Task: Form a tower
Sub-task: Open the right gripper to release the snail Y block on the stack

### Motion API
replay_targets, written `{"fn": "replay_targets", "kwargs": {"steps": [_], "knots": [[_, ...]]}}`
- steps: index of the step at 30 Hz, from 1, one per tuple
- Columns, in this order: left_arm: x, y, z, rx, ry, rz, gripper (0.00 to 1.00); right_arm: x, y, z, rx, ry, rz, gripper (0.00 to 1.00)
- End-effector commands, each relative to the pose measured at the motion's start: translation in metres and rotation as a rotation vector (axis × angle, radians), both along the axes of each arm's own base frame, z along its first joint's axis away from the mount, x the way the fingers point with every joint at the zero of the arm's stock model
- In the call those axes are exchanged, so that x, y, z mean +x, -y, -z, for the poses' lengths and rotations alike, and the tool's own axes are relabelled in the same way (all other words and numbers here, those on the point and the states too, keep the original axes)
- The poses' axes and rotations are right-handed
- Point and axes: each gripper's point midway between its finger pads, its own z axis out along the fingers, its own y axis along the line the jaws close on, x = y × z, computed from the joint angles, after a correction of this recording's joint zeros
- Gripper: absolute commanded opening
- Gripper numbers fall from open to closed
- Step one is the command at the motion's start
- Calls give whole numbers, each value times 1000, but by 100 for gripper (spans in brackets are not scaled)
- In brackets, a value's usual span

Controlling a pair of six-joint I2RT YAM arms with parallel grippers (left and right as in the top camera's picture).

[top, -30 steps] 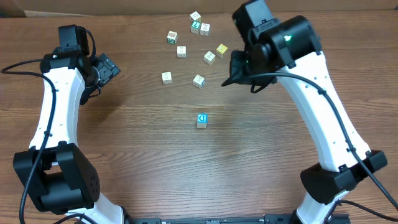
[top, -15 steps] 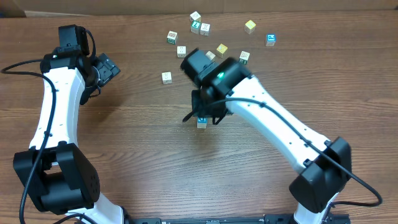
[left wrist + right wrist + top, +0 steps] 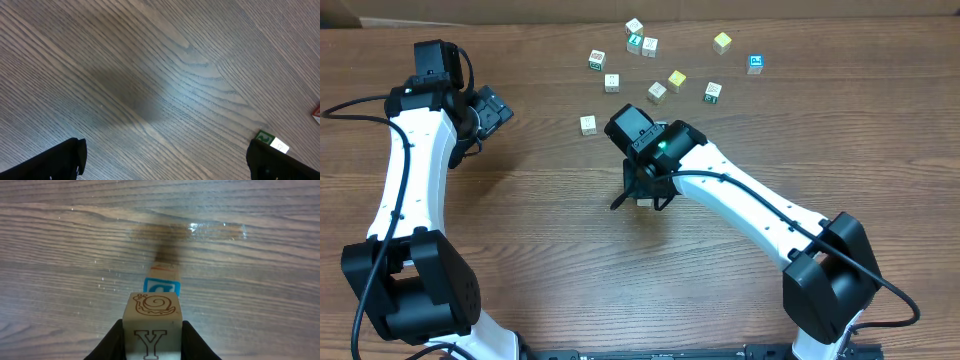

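Observation:
My right gripper [image 3: 152, 341] is shut on a cream cube [image 3: 151, 325] with a black Y and a brown snail. Just beyond and below it, the tower is a cube with a blue letter face [image 3: 161, 286] standing on the wooden table. From overhead the right gripper [image 3: 642, 193] hangs over that spot mid-table and hides most of the blue-letter cube [image 3: 644, 202]. Whether the held cube touches it I cannot tell. My left gripper [image 3: 496, 108] sits at the far left, open and empty, its jaws spread wide [image 3: 167, 160] over bare wood.
Several loose letter cubes lie scattered at the back: one [image 3: 588, 124] nearest the left arm, a cluster [image 3: 640, 40], a yellow one [image 3: 722, 42] and a blue one [image 3: 755, 63]. A green-lettered cube [image 3: 271, 141] lies beside the left gripper's right finger.
The right arm swung from the back cluster to mid-table with the Y cube and now hangs over the blue-letter cube. The left arm stayed still.

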Motion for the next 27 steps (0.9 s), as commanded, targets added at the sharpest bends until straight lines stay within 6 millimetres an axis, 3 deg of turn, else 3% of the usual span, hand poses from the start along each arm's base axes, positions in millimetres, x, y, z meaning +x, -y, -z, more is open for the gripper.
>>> {"fn": "replay_targets", "kwargs": {"steps": [1,27], "knots": [[5,0,-4,2,15,4,100,-1,4,9,-25,3,-15,25],[5,0,-4,2,15,4,99,4,2,21,-32,9,25,27]]}}
